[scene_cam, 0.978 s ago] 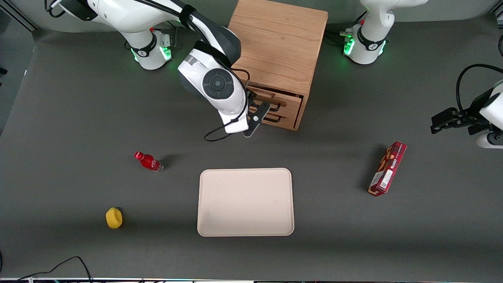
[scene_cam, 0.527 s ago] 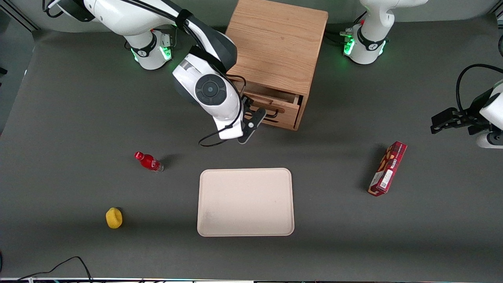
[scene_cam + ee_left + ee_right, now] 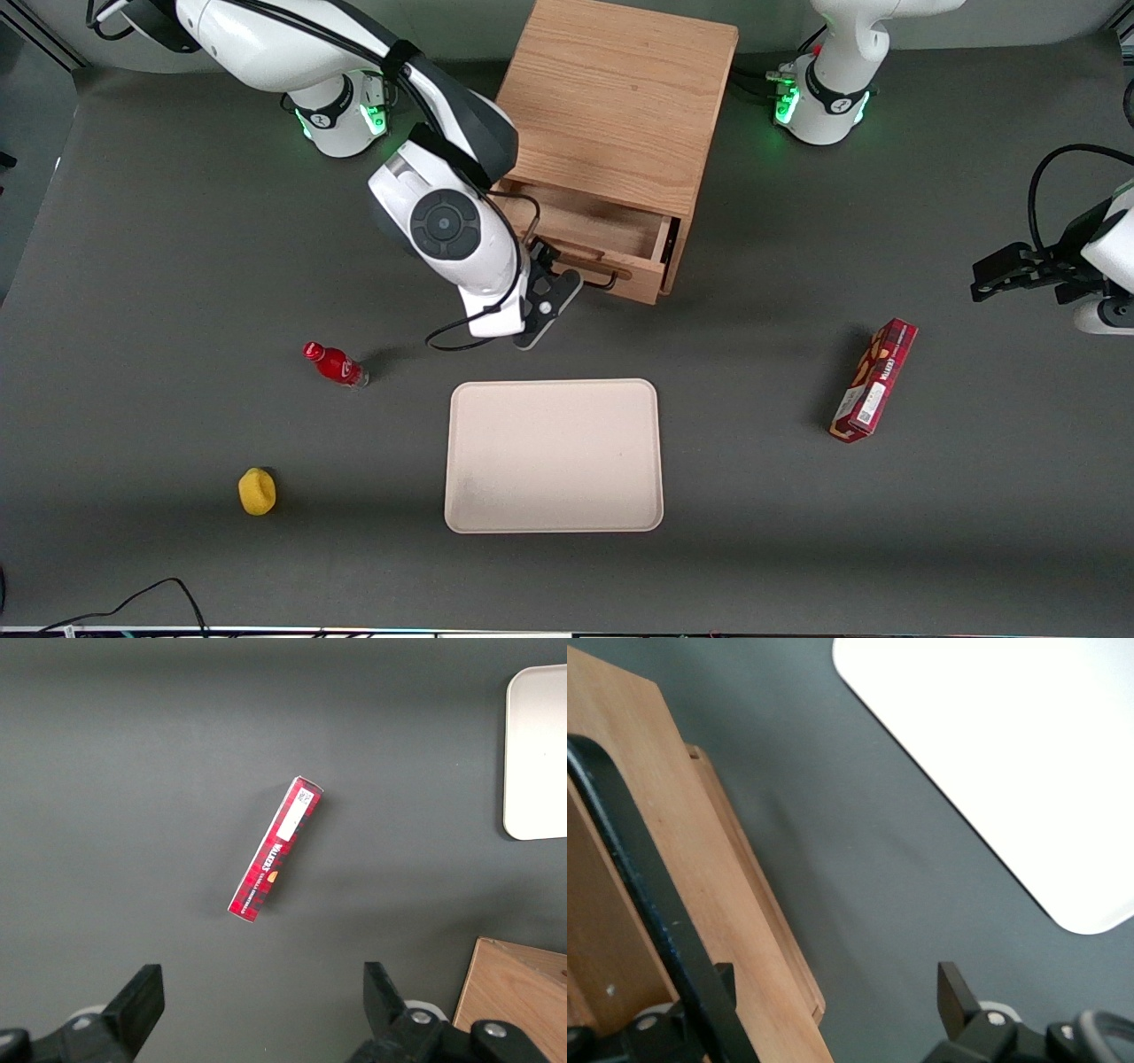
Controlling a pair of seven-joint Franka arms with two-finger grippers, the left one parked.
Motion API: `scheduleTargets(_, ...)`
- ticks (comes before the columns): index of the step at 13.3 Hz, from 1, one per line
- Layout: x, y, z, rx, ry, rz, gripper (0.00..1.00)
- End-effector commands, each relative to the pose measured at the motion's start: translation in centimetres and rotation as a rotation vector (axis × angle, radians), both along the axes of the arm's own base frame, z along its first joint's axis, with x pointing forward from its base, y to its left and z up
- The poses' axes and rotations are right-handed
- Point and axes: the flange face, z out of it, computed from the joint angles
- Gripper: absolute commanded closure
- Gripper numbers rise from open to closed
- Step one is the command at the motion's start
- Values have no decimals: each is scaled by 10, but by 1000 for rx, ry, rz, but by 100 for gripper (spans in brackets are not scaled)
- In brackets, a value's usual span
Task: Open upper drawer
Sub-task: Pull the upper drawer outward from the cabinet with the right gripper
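Note:
The wooden cabinet point(image 3: 620, 97) stands at the back of the table. Its upper drawer point(image 3: 592, 229) is pulled partway out toward the front camera, so the bare inside shows. My gripper point(image 3: 571, 276) sits at the drawer's front, by the black wire handle point(image 3: 606, 282), under the white wrist. In the right wrist view the gripper point(image 3: 837, 985) is open, its fingers wide apart. One fingertip point(image 3: 723, 979) lies against the handle point(image 3: 638, 868), which crosses the light-oak drawer front point(image 3: 700, 859). The other fingertip point(image 3: 951, 985) hangs over the grey table.
A beige tray point(image 3: 554, 456) point(image 3: 1010, 753) lies nearer the front camera than the cabinet. A red bottle point(image 3: 335, 364) and a yellow object point(image 3: 257, 492) lie toward the working arm's end. A red box point(image 3: 873, 380) point(image 3: 275, 849) lies toward the parked arm's end.
The upper drawer has slid out toward the front camera, exposing its inside. My gripper and wrist moved the same way with the handle. The cabinet has stayed in place.

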Motion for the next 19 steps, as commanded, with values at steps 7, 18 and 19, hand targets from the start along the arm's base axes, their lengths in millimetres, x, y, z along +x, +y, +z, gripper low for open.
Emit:
scheduleTargets(7, 36, -38, -5, -31, -32, -27, 0)
scheduleTargets(18, 72, -61, 11, -12, -83, -91, 0)
scheduleTargets(19, 75, -64, 12, -12, -87, -98, 0)
